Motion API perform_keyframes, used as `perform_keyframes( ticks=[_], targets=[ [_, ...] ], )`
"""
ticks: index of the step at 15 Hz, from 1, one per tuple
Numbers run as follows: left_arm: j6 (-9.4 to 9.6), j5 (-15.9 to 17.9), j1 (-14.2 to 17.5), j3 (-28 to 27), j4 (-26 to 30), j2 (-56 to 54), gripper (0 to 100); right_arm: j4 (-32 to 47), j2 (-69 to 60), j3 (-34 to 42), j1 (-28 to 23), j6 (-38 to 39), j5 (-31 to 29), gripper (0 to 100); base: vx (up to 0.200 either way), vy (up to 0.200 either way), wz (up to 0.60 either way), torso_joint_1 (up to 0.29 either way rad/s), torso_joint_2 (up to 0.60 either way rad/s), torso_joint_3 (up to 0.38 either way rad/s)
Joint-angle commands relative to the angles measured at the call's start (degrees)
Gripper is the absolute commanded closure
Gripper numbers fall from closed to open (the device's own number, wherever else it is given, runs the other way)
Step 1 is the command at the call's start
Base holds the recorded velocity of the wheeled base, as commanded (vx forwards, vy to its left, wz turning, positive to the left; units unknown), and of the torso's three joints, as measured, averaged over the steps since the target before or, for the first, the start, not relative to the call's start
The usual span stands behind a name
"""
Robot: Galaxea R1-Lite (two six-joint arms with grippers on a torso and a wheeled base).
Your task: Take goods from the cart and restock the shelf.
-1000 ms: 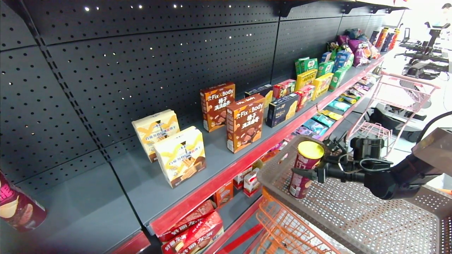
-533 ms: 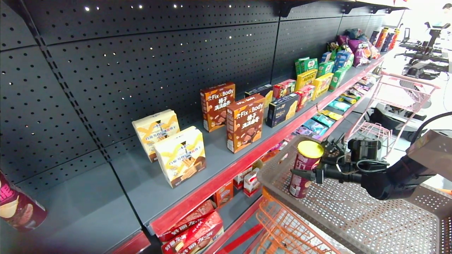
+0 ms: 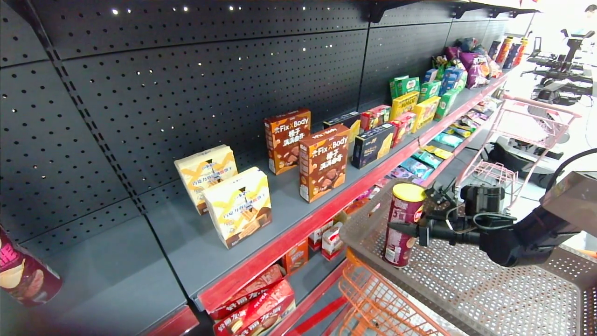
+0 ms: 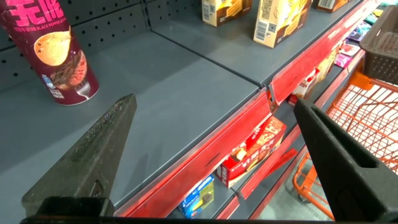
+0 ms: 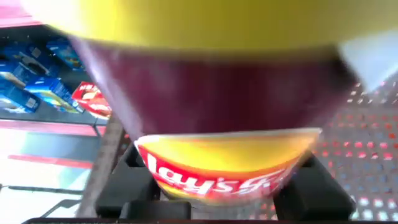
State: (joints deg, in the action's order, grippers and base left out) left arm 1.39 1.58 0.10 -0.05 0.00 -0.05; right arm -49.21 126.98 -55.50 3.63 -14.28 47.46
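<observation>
Head view: can (image 3: 402, 219) in right jaws; wrist: left jaws apart

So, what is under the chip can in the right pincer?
The cart's perforated tray lies under the chip can, gripped by the right pincer. Its base touches the tray.

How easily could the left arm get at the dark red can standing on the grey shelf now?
Probably yes, easily. The left pincer is open above the grey shelf, and the dark red can stands upright off to one side, with only bare shelf between them.
</observation>
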Motion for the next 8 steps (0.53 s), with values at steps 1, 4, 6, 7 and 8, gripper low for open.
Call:
perform_keyframes(
  ticks=[1,4,6,7,8],
  targets=[
    [-0.07,0.0,-0.01,0.05,0.0,0.05,0,0.87,-6.48,1.89,-1.0,1.0,-0.96,100,0.0,0.0,0.0,0.0,0.0,0.0],
    [0.02,0.0,-0.01,0.05,0.0,0.05,0,4.04,-15.62,4.09,-2.67,3.9,-5.62,100,0.0,0.0,0.0,0.0,0.0,0.0],
    [0.02,0.0,-0.01,0.05,0.0,0.05,0,5.62,-21.24,6.46,-2.93,6.19,-6.85,100,0.0,0.0,0.0,0.0,0.0,0.0],
    [-0.07,0.0,-0.01,-0.04,0.0,0.05,0,6.23,-33.99,14.72,-2.75,7.77,-8.87,100,0.0,0.0,0.0,0.0,0.0,0.0],
    [0.02,0.0,-0.01,0.05,0.0,0.05,0,6.41,-39.61,18.68,-2.58,7.86,-10.9,100,0.0,0.0,0.0,0.0,0.0,0.0]
  ],
)
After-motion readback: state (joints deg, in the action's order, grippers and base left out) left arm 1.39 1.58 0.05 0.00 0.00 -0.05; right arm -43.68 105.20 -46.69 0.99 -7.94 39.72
